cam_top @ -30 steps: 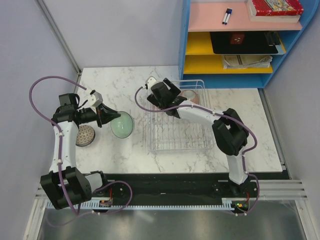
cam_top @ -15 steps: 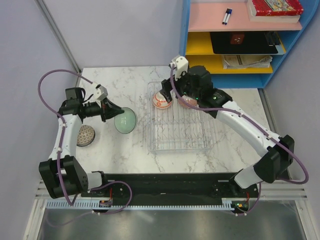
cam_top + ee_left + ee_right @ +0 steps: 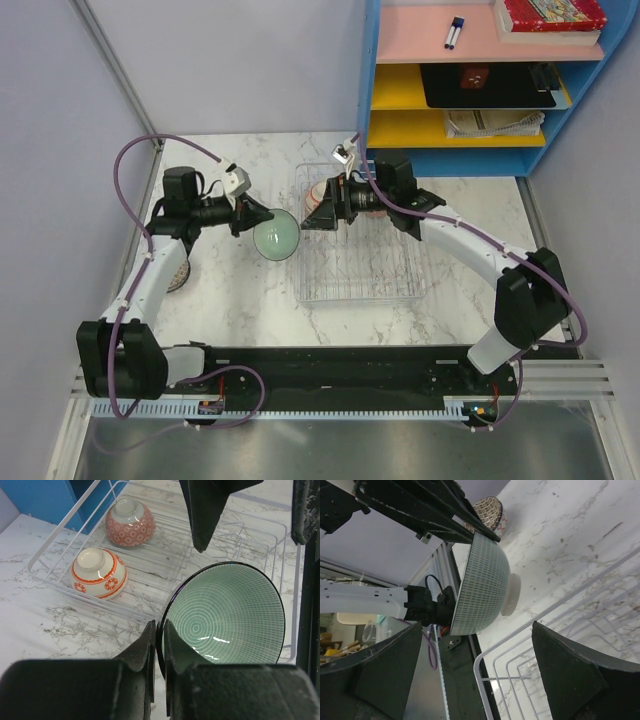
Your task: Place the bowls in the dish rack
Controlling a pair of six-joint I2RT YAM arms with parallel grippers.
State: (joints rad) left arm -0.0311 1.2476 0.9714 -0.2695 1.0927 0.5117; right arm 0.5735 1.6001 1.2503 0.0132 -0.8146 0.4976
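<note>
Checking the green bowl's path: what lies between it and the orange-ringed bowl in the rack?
Left wrist view: only the white wire side and bare grid floor of the dish rack lie between the green bowl and the orange-ringed bowl.

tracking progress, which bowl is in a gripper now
The pale green ceramic bowl, its rim pinched in the left gripper; the red-patterned bowl and orange-banded white bowl sit upside down in the white wire dish rack.

green bowl (image 3: 225, 615): fine pale rings, dark rim | banded bowl (image 3: 97, 575): white, orange bands | patterned bowl (image 3: 130, 524): red lattice
</note>
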